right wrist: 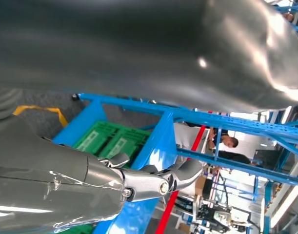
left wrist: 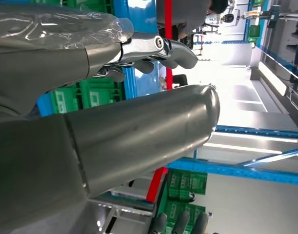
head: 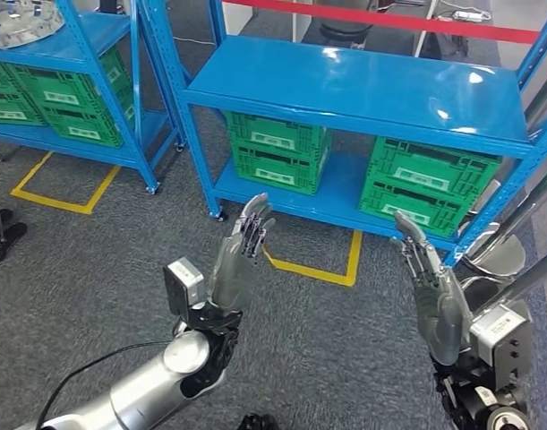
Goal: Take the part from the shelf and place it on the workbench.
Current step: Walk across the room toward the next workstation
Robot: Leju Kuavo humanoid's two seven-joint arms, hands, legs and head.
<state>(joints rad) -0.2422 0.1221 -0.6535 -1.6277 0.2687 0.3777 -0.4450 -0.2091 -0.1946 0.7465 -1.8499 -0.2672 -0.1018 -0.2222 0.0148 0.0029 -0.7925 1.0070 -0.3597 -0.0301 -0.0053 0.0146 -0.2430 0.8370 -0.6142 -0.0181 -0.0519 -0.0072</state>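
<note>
Head view: the left hand (head: 238,255) and right hand (head: 432,291) are both raised, palms facing inward, fingers extended and apart, holding nothing. Ahead stands a blue steel shelf (head: 354,90), its glossy upper deck bare where visible. On the lower deck sit four green ribbed plastic crates: one stack of two ahead of the left hand, a second stack of two ahead of the right hand. A second shelf (head: 74,45) at far left carries more green crates and, on its top deck, a pale grey metallic item (head: 21,20), cut by the frame edge; whether this is the part cannot be confirmed. No part is identifiable on the near shelf; crate contents are hidden. The shelf lies forward of and beyond both hands, its long axis running across the view. In my judgement neither hand is within reach; the right hand is nearer the shelf's post. Floor is grey carpet with yellow tape markings (head: 324,269).

Left wrist view: smooth grey thumb (left wrist: 140,136) and jointed metal fingers (left wrist: 158,48) extended, nothing between them. Green crates and blue framing lie beyond.

Right wrist view: fingers (right wrist: 154,180) extended, empty; blue shelf rail (right wrist: 213,119) and green crate (right wrist: 110,139) beyond. A person (right wrist: 228,141) stands in the background
</note>
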